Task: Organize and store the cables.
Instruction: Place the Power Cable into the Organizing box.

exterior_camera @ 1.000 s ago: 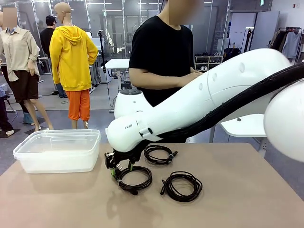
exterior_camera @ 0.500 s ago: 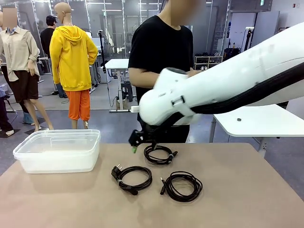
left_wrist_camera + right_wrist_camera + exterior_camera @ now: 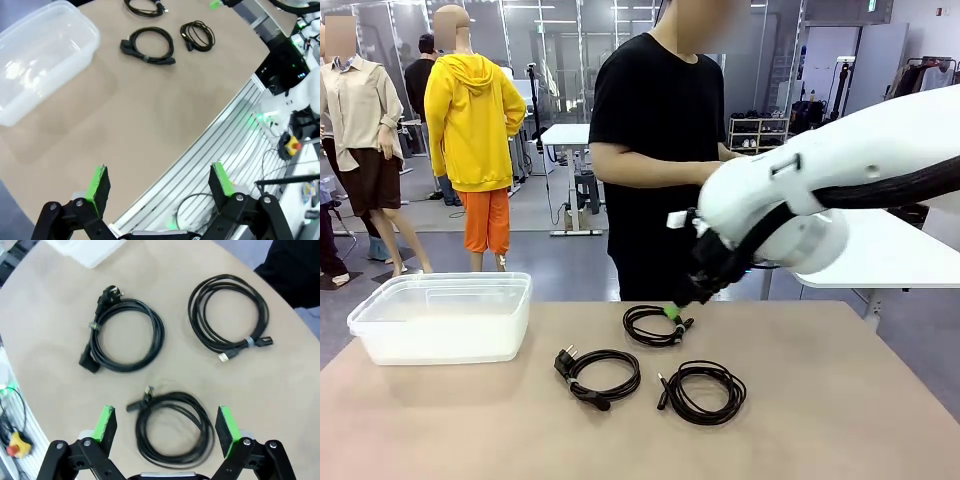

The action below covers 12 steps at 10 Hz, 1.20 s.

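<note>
right wrist: my right jaws hung released over three coiled black cables [image 3: 90, 361] | left wrist: my left jaws gaped, empty; clear plastic tub [image 3: 45, 75] sat on tan surface [image 3: 150, 125]

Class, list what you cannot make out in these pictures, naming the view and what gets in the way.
- Front view: the hands of the person, hidden behind the right arm.
- Left wrist view: the topmost cable, cut off by the top edge.
- Right wrist view: the plastic tub, mostly cut off by the top edge.
- Front view: the plug ends, too small to identify.
</note>
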Tool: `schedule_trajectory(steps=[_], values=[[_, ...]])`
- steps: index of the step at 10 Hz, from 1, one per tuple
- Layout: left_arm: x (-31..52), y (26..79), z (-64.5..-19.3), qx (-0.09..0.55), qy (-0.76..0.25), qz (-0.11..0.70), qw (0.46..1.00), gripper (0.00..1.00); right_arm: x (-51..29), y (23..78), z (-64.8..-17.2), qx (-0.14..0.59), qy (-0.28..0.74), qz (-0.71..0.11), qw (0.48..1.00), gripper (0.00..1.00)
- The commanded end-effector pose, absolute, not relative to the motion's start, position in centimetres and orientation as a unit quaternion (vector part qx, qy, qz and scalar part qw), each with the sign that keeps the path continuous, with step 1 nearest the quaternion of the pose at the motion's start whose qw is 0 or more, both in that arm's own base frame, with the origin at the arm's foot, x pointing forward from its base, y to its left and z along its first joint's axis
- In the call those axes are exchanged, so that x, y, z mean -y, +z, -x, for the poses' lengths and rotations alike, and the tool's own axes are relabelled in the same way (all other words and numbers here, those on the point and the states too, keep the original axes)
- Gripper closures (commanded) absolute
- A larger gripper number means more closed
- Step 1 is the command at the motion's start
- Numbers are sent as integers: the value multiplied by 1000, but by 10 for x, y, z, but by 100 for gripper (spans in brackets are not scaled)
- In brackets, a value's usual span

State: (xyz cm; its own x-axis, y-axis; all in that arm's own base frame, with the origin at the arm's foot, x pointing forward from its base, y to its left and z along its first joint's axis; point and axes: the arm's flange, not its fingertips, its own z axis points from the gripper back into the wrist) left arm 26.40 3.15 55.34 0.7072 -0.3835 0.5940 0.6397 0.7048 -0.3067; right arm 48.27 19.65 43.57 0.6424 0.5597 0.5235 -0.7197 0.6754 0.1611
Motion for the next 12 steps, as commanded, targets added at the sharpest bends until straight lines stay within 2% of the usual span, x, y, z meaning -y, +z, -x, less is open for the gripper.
schedule_trajectory(steps=[1, 5, 8, 11, 12], values=[[18, 552, -277, 220, -238, 254, 911, 0, -139, 424, -453, 270, 389, -208, 856, 0], [104, 547, -310, 183, -179, 212, 943, 0, -37, 419, -428, 299, 413, -269, 817, 0], [152, 527, -346, 170, -90, 205, 960, 0, 31, 407, -414, 322, 444, -288, 785, 0], [172, 519, -362, 168, -72, 203, 962, 0, 51, 396, -402, 344, 461, -291, 764, 0], [166, 521, -363, 192, -84, 204, 956, 0, 42, 395, -411, 336, 465, -294, 765, 0]])
